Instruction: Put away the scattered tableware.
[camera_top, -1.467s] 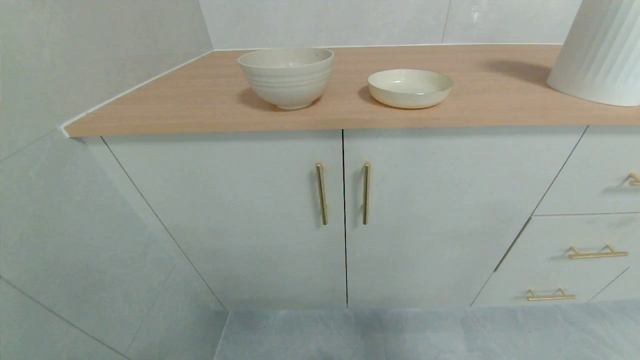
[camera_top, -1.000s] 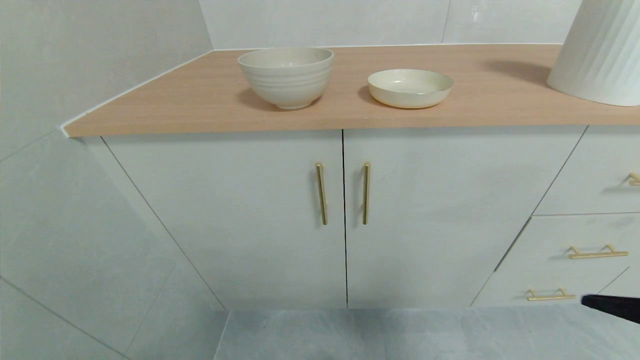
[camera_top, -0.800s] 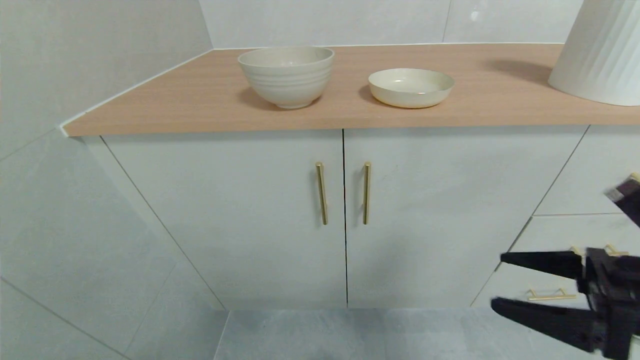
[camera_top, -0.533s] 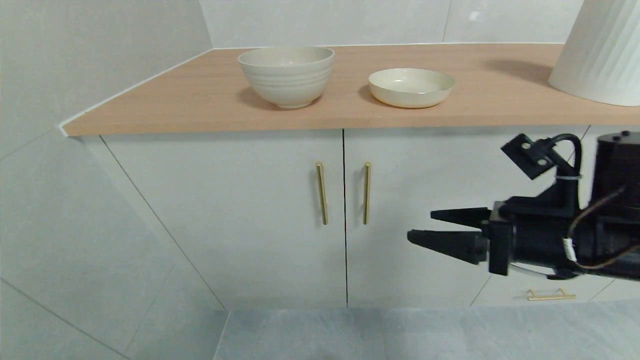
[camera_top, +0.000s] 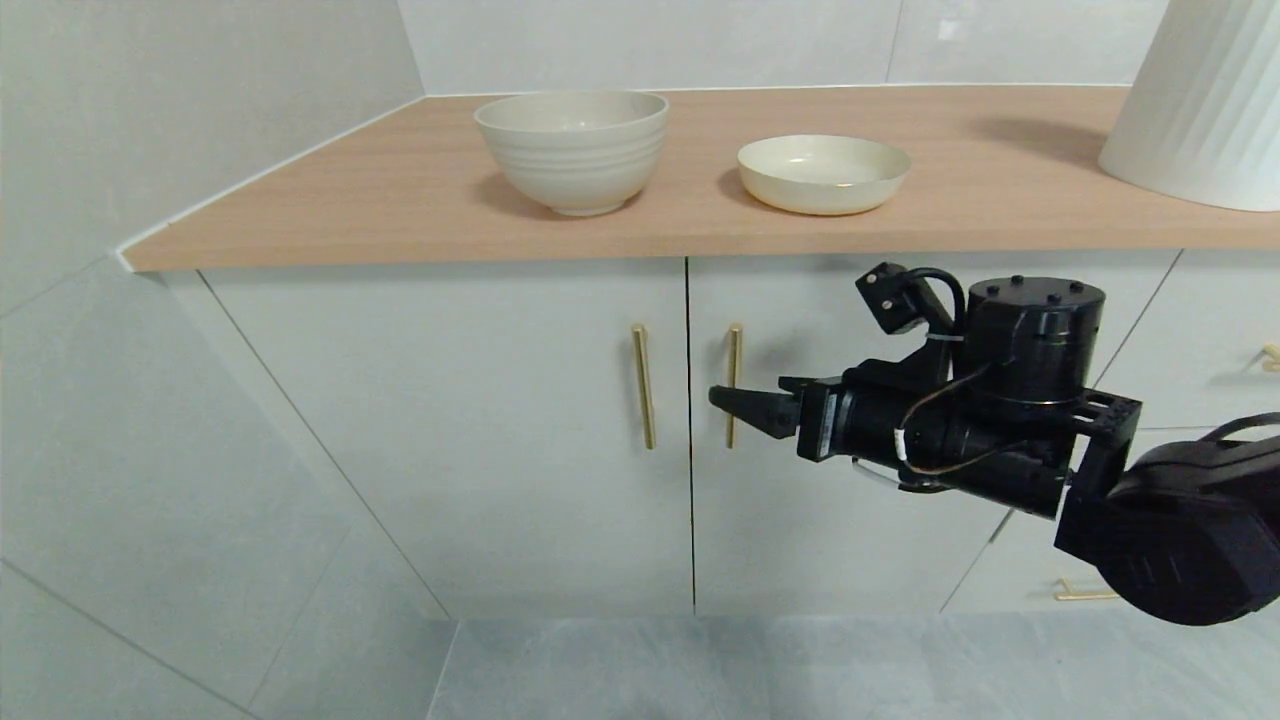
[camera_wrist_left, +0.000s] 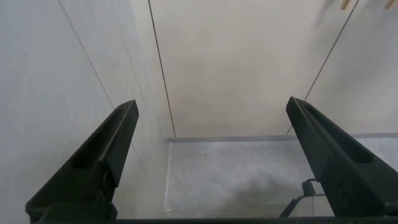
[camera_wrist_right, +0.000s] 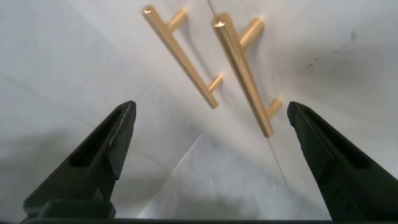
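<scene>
Pale tiled walls meet at a corner behind a wooden surface (camera_top: 400, 215), seen from the head. On it stand the scattered pieces: a deep ribbed bowl (camera_top: 571, 150) toward my left and a shallow dish (camera_top: 823, 174) well apart from it toward my right, both upright. A white fluted container (camera_top: 1205, 110) sits at the far right end of the surface. Below the surface are two shut cabinet doors (camera_top: 470, 440), each with an upright gold bar beside the centre seam: the left-door handle (camera_top: 644, 386) and the right-door handle (camera_top: 733, 380). Drawers (camera_top: 1150, 470) with small gold pulls lie farther right. My right end effector (camera_top: 735, 403) is held level in front of the right door, below the surface and the dish, its tip just beside the right-door handle; from this angle I cannot tell whether it touches the bar. From my left wrist, my left end effector (camera_wrist_left: 211, 104) is released, its fingers (camera_wrist_left: 115, 143) spread wide with nothing between them, facing a plain pale panel and the grey floor (camera_wrist_left: 249, 177) low down. From my right wrist, the right end effector (camera_wrist_right: 210, 107) is likewise released, fingers (camera_wrist_right: 112, 140) wide apart and grasping nothing, and the two gold bars (camera_wrist_right: 245, 74) lie ahead of the gap between them, close but not yet gripped.
</scene>
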